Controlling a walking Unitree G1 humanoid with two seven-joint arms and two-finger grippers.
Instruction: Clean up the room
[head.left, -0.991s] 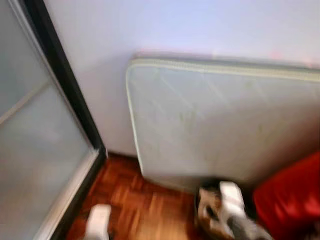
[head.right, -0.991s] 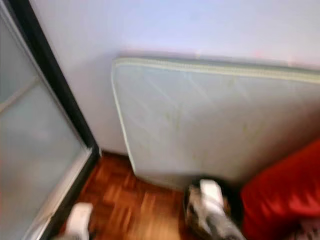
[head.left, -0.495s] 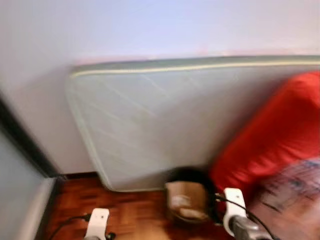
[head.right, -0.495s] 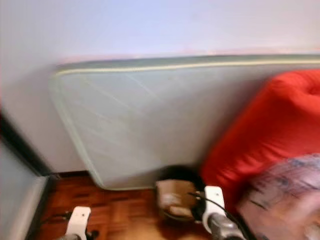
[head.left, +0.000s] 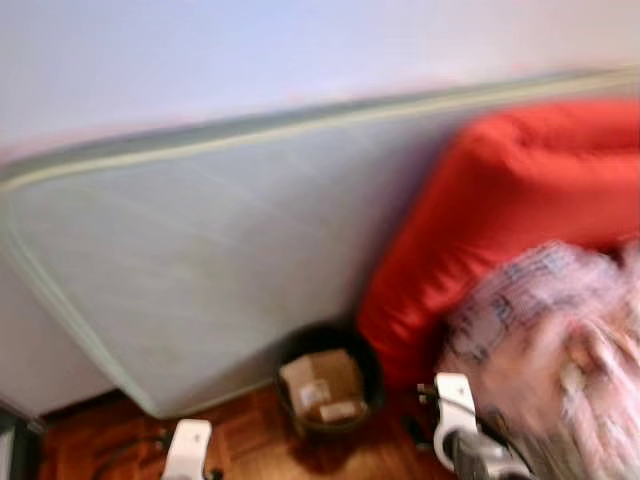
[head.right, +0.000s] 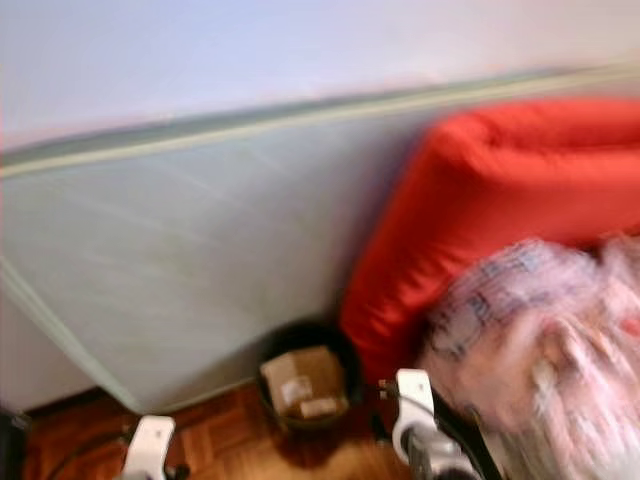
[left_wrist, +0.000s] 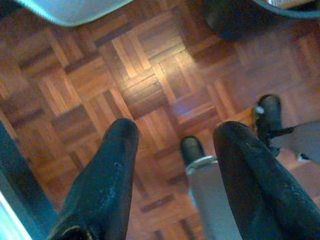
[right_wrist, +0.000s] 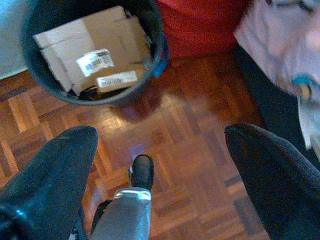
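Two barcode labels, too small to be read, are seen on the cardboard (right_wrist: 95, 47) inside one black bin (right_wrist: 155, 30) standing on the parquet floor (right_wrist: 190, 150) beside the red cushion (head.left: 500, 200). Both the left gripper (left_wrist: 175, 137) and right gripper (right_wrist: 160, 135) are held empty above the floor with fingers spread apart.

The head camera swings to the robot's right, so the whole scene slides left: the dark-framed glass panel seen a second ago has slipped out past the left edge, and the pale mattress (head.left: 200, 270) now runs to that edge. The red cushion (head.left: 500, 200) has grown from a corner sliver to a large mass, a blurred patterned bundle (head.left: 540, 340) has come in at lower right, and the black bin (head.left: 328, 392) holding cardboard (head.left: 320, 385) now sits lower centre.
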